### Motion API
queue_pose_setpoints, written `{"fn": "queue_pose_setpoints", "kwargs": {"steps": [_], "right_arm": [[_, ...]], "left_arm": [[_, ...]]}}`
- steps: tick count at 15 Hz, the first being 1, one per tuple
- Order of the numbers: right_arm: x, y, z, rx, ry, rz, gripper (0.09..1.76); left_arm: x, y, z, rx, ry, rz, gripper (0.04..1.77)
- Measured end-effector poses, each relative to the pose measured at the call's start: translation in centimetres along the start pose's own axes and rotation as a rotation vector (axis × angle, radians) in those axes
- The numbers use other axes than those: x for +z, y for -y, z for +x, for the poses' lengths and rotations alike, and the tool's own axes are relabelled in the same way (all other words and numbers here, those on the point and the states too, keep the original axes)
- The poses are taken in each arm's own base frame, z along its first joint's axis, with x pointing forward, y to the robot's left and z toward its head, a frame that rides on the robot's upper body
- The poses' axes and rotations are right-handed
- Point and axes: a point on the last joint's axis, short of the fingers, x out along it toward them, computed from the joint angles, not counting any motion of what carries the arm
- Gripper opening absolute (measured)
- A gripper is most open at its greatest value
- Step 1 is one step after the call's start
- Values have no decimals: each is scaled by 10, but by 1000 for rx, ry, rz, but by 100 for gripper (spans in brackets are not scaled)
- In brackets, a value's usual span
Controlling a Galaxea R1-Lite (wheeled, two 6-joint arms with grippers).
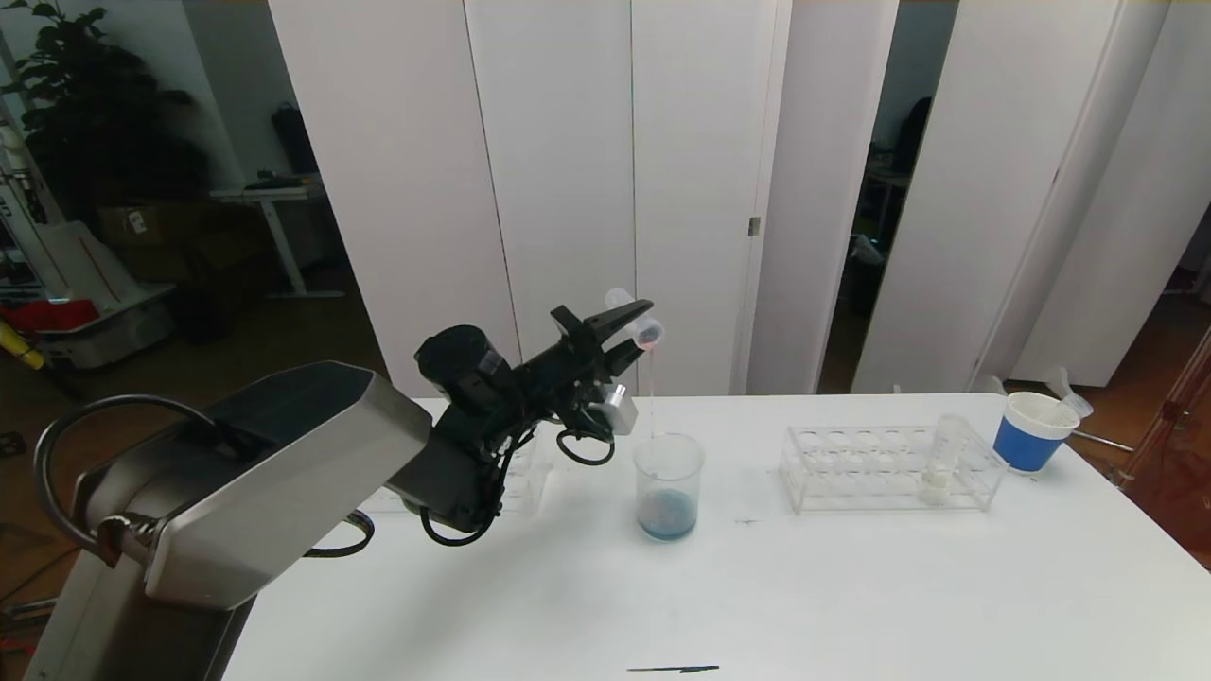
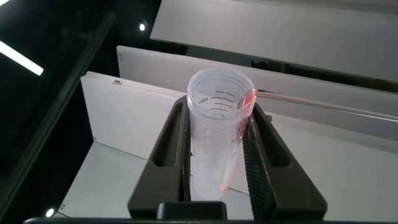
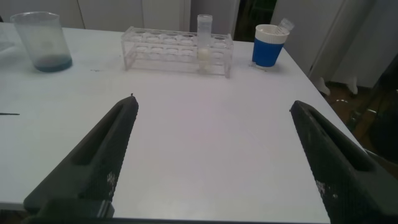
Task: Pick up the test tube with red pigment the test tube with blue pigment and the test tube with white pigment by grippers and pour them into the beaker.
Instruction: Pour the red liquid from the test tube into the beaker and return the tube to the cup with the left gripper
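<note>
- Above the beaker (image 1: pixel 668 484), at about 11 o'clock of its rim in the head view, the left gripper (image 1: pixel 632 333) is held raised and tipped, clamped tight on the test tube with red pigment (image 1: pixel 636 320).
- Tube mouth is pointed down and out toward 3 o'clock; a thin reddish stream is seen falling from the lip into the beaker.
- In the left wrist view the red tube (image 2: pixel 217 127) is seen pinched between both fingers (image 2: pixel 169 144), nearly drained, with only a pink film along one wall and at the lip.
- Beaker stands near table centre, clear, flared rim, with a blue layer at the bottom; blue pour is judged done, though the blue tube itself cannot be found in any view.
- Red pour is judged in hand and almost finished.
- White pour is judged not yet done: the test tube with white pigment (image 1: pixel 941 463) is upright in the clear rack (image 1: pixel 889 466), at 3 o'clock of the beaker and well apart from it.
- White tube looks slim and clear, with a cloudy whitish bottom; also shown in the right wrist view (image 3: pixel 204 42).
- Right gripper (image 3: pixel 211 155) is out of the head view; seen from its own wrist, fingers are spread wide with nothing between them, hovering over bare table (image 3: pixel 205 130), rack at its 12 o'clock.
- Blue-banded white cup (image 1: pixel 1032 431) sits just beyond the rack's end, at 3 o'clock.
</note>
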Motion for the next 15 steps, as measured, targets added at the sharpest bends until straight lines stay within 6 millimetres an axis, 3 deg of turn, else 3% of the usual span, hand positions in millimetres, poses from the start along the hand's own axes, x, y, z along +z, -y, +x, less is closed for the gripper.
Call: {"fn": "queue_pose_setpoints", "kwargs": {"steps": [11,15], "right_arm": [[0,0,0,0,0,0,175],[0,0,0,0,0,0,175]], "left_arm": [[-1,-3,-1,5,-11,-1,58],[-5,-18,-8,-10,-48,-109,58]]}}
